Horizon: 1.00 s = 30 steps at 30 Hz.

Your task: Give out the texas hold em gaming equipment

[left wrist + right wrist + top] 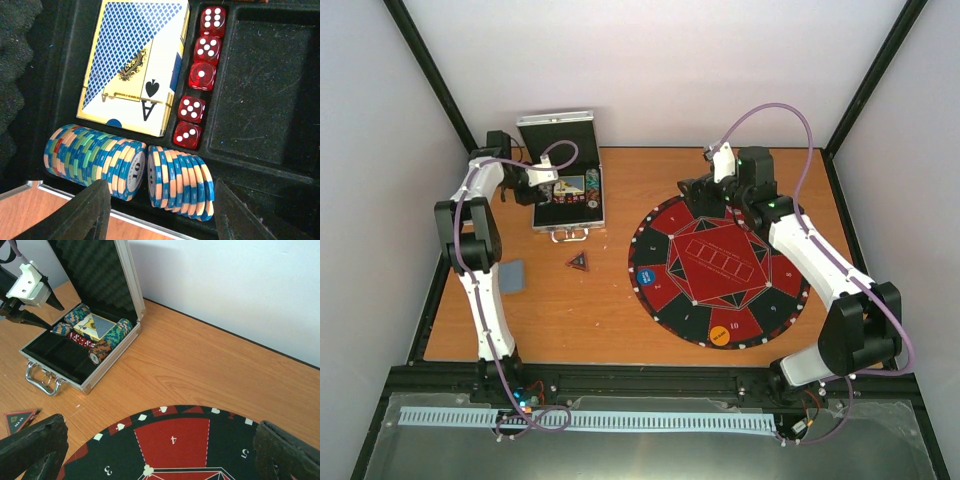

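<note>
Jaws of the left gripper [160, 186] stand apart over the poker chips [131, 166], their row running left to right at the frame's bottom; the right gripper [160, 450] gapes well away.

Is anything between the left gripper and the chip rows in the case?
Nothing visible does. The left gripper hangs open directly over the chip rows with no object in the gap. The case lid stands raised behind, and the card deck and red dice lie beyond the chips.
</note>
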Each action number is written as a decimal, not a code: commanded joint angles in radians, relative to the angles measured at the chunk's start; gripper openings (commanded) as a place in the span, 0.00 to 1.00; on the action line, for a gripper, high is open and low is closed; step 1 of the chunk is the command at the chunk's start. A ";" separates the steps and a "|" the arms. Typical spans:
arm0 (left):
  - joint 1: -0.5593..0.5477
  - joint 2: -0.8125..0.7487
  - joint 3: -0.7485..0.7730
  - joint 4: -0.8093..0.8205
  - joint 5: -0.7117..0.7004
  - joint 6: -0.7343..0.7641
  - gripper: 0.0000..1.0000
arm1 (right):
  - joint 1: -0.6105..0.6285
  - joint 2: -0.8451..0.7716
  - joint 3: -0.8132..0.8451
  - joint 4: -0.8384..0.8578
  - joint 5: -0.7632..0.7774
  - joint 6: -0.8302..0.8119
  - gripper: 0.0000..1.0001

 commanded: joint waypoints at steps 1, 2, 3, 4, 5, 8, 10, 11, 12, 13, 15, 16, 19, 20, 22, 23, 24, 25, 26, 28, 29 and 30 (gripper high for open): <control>-0.004 0.039 0.041 -0.030 0.020 0.019 0.58 | 0.003 0.003 0.028 -0.003 0.000 -0.015 1.00; -0.004 0.039 0.044 -0.034 0.021 0.018 0.58 | 0.003 0.004 0.029 -0.003 0.001 -0.016 1.00; -0.005 0.038 0.046 -0.042 0.026 0.015 0.58 | 0.003 0.005 0.030 -0.003 0.000 -0.016 1.00; -0.004 0.037 0.049 -0.056 0.033 0.017 0.58 | 0.003 0.006 0.031 -0.003 -0.001 -0.016 1.00; -0.004 0.036 0.051 -0.071 0.039 0.019 0.58 | 0.003 0.008 0.033 -0.003 -0.001 -0.016 1.00; -0.004 0.030 0.050 -0.109 0.048 0.034 0.59 | 0.002 0.015 0.039 -0.005 -0.006 -0.014 1.00; -0.004 0.033 0.040 -0.096 0.031 0.030 0.61 | 0.002 0.019 0.046 -0.007 -0.010 -0.016 1.00; -0.004 0.036 0.035 -0.079 0.020 0.025 0.61 | 0.003 0.022 0.049 -0.009 -0.012 -0.016 1.00; -0.004 0.040 0.036 -0.069 0.011 0.021 0.62 | 0.003 0.024 0.052 -0.010 -0.014 -0.017 1.00; -0.004 0.045 0.042 -0.068 0.009 0.018 0.62 | 0.002 0.025 0.057 -0.013 -0.016 -0.017 1.00; -0.004 0.052 0.054 -0.078 0.018 0.018 0.61 | 0.001 0.026 0.060 -0.018 -0.017 -0.019 1.00; -0.004 0.053 0.056 -0.079 0.023 0.017 0.61 | 0.002 0.025 0.060 -0.019 -0.015 -0.020 1.00; -0.004 0.056 0.057 -0.065 0.016 0.014 0.61 | 0.003 0.023 0.059 -0.020 -0.009 -0.022 1.00; -0.004 0.059 0.058 -0.066 0.015 0.014 0.61 | 0.003 0.025 0.059 -0.020 -0.009 -0.022 1.00; -0.005 0.067 0.061 -0.071 0.016 0.014 0.60 | 0.002 0.026 0.061 -0.022 -0.009 -0.021 1.00; -0.004 0.070 0.063 -0.068 0.013 0.014 0.60 | 0.002 0.028 0.063 -0.023 -0.009 -0.021 1.00; -0.005 0.073 0.061 -0.063 0.011 0.009 0.60 | 0.003 0.027 0.064 -0.023 -0.009 -0.021 1.00; -0.005 0.076 0.063 -0.057 0.010 0.004 0.58 | 0.002 0.028 0.064 -0.023 -0.008 -0.022 1.00; -0.004 0.079 0.062 -0.049 0.009 0.001 0.57 | 0.002 0.028 0.064 -0.023 -0.008 -0.022 1.00; -0.005 0.086 0.064 -0.036 0.008 -0.004 0.54 | 0.003 0.031 0.066 -0.024 -0.008 -0.024 1.00; -0.005 0.090 0.064 -0.030 0.008 -0.006 0.53 | 0.003 0.032 0.067 -0.025 -0.009 -0.024 1.00; -0.006 0.094 0.066 -0.025 0.004 -0.007 0.52 | 0.002 0.033 0.068 -0.027 -0.010 -0.024 1.00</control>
